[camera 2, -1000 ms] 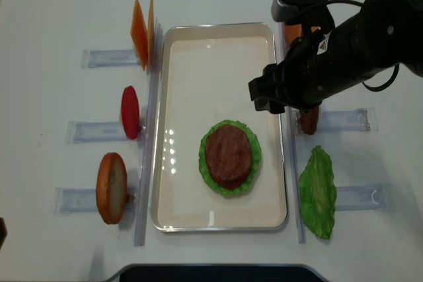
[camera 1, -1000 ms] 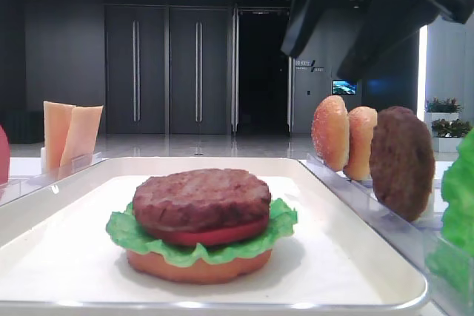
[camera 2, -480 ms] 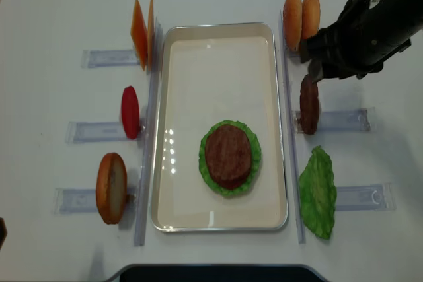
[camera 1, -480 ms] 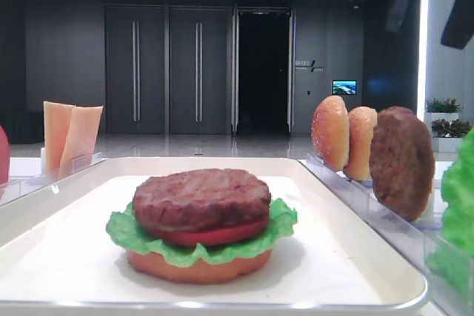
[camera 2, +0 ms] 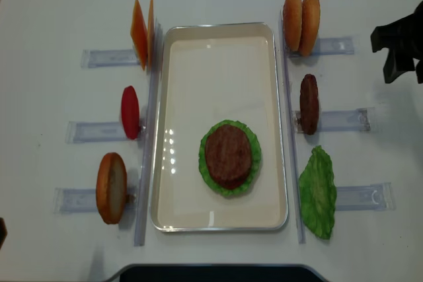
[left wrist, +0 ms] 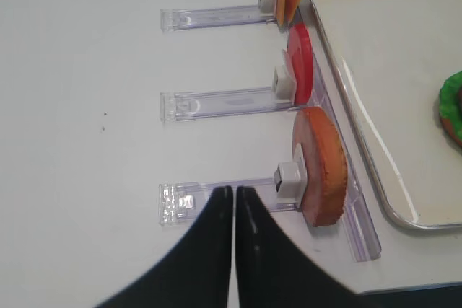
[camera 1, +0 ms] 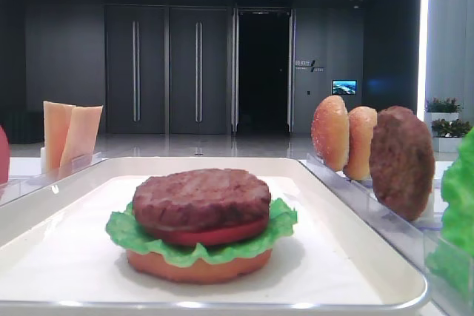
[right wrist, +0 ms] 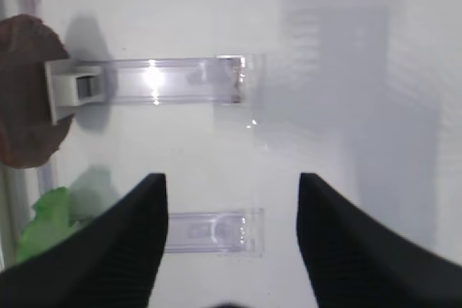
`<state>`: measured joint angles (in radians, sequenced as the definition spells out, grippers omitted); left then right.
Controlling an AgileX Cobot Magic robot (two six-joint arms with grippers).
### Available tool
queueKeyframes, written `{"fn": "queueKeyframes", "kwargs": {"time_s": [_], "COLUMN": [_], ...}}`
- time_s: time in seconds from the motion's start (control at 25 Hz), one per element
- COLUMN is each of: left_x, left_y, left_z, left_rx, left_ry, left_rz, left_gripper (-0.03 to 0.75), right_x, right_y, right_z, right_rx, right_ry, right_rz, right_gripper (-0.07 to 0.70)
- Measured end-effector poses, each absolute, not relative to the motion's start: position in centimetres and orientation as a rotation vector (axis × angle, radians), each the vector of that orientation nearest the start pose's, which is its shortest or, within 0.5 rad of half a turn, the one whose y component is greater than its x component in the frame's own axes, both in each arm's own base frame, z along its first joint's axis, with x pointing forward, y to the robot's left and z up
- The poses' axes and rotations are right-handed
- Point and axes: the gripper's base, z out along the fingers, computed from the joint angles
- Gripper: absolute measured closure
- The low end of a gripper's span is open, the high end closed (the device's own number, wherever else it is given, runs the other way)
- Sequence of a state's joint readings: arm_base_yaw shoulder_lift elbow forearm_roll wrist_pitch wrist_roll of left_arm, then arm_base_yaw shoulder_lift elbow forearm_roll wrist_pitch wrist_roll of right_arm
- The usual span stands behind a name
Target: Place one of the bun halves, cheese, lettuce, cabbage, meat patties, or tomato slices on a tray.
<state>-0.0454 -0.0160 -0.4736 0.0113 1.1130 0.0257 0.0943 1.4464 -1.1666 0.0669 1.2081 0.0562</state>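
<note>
Glossy white, round-cornered and raised at the rim, the tray holds a stack — flat orange bun base, frilly green lettuce, a red tomato slice and a rough grilled meat patty on top. The right gripper hangs over the white table with its dark fingers spread and nothing between them; the left gripper is pressed together, holding nothing.

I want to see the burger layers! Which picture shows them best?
The low front view: the burger shows bun, lettuce, tomato and patty stacked side-on. The overhead view shows only patty and lettuce from above; the left wrist catches just an edge; the right wrist shows none.
</note>
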Motion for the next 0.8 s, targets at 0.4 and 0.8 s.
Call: {"fn": "queueKeyframes", "kwargs": {"time_s": [0.4, 0.8], "left_x": [-0.7, -0.7], "left_y": [0.1, 0.1], "left_z": [26.6, 26.6], "left_rx": [0.074, 0.074], "left_ry": [2.106, 2.106], "left_rz": [0.002, 0.002], "left_gripper": [0.716, 0.716], "right_x": [26.5, 23.1], "right_y": [0.6, 0.7], "right_z": [29.7, 29.4], "right_rx": [0.050, 0.047], "right_ry": [2.962, 2.964], "right_rz": [0.110, 0.118], "right_gripper": [0.220, 0.220]}}
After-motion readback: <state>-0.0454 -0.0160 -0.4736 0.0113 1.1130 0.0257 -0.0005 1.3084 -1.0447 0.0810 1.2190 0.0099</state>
